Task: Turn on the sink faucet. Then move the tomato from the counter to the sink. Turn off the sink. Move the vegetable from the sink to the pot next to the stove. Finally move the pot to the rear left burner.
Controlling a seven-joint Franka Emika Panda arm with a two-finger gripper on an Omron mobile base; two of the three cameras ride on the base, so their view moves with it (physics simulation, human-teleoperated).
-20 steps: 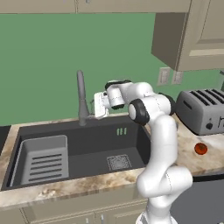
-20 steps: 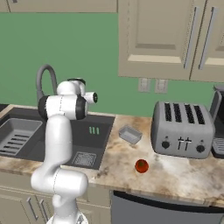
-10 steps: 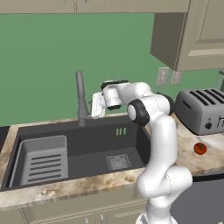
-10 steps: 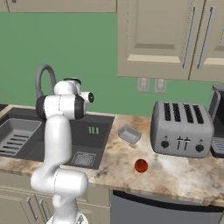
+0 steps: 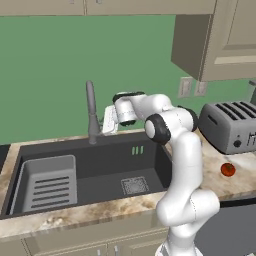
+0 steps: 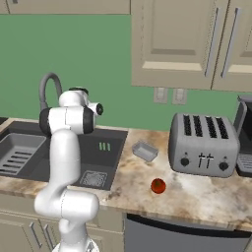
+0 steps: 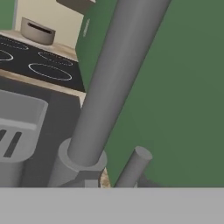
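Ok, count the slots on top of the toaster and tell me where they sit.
4. The toaster on the counter right of the sink has four parallel slots across its top, side by side.

A rendered home kitchen: a marbled stone counter (image 6: 206, 194) runs below beige wall cabinets (image 6: 179, 42) and a green back wall. A dark sink (image 5: 95, 175) with a gooseneck faucet (image 5: 91, 112) is set into the counter's left part, a silver four-slot toaster (image 6: 204, 145) stands toward its right end, and a black glass stove (image 7: 37, 61) with white rings lies beyond the sink
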